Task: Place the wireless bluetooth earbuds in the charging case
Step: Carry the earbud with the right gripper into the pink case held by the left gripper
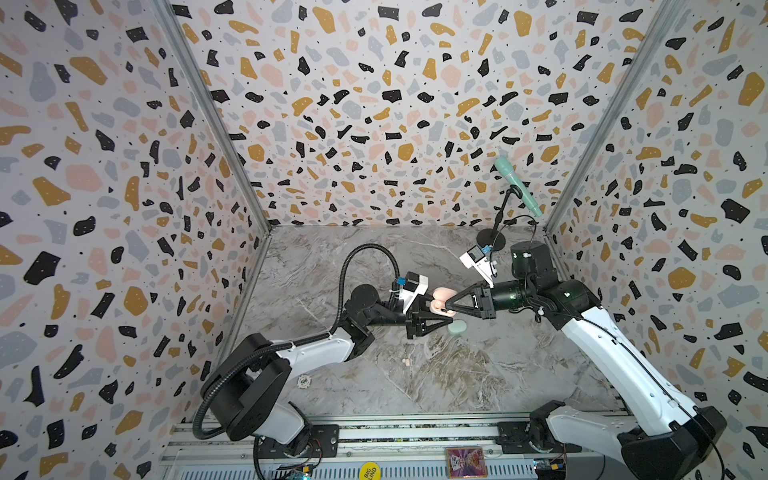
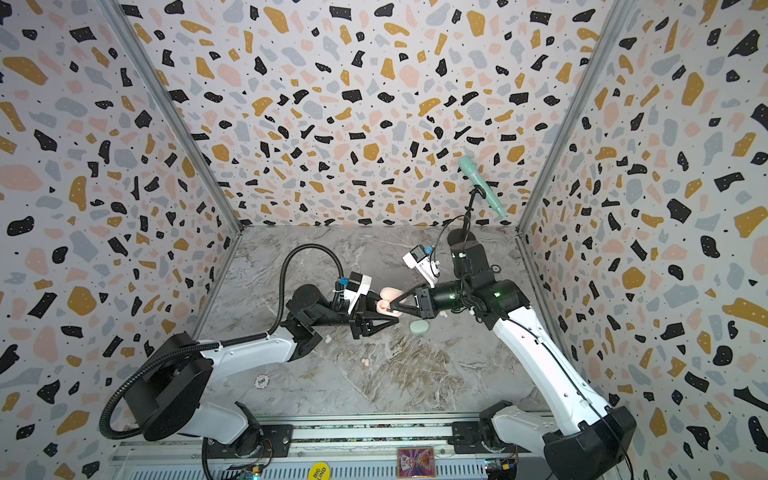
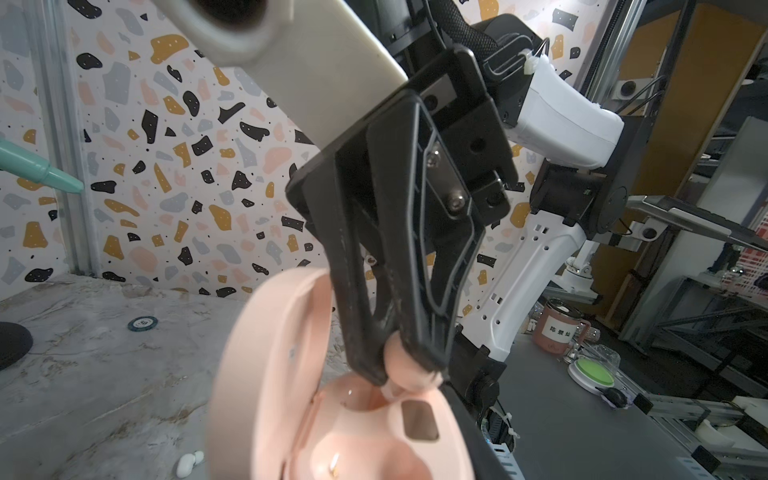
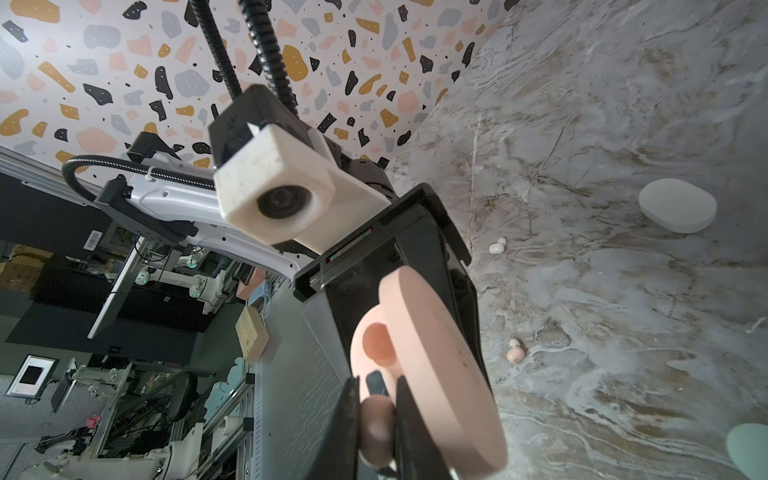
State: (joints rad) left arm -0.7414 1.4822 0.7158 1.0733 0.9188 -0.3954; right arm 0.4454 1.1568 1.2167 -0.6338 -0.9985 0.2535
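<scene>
Right claw (image 1: 448, 309) is seen pinched narrow on a tiny pale pink bean-shaped plastic earbud (image 3: 400, 360), whose stem is pointed down into a well of the open pale pink pebble-shaped charging case (image 3: 374, 415). The case is gripped by the left claw (image 1: 437, 314), which is closed tight on its base. It appears to be raised off the grey marble-patterned desk (image 1: 478, 374). This hold is judged to present the wells to the opposite arm and to stop the base skidding under a push.

The hinged lid (image 4: 440, 365) is swung back, so the wells are exposed. The earbud is touching the well rim or just above it. Full seating cannot be confirmed, so insertion is judged to be under way, not finished. The second well (image 3: 345, 461) is seen empty.

A second pale pink earbud (image 4: 515, 352) and a white earbud (image 4: 497, 247) lie on the desk. A closed white case (image 4: 677, 205) and a closed mint green case (image 1: 457, 328) are also on the desk. A slight tilt of the held earbud could be enough to jam it against the well wall.
</scene>
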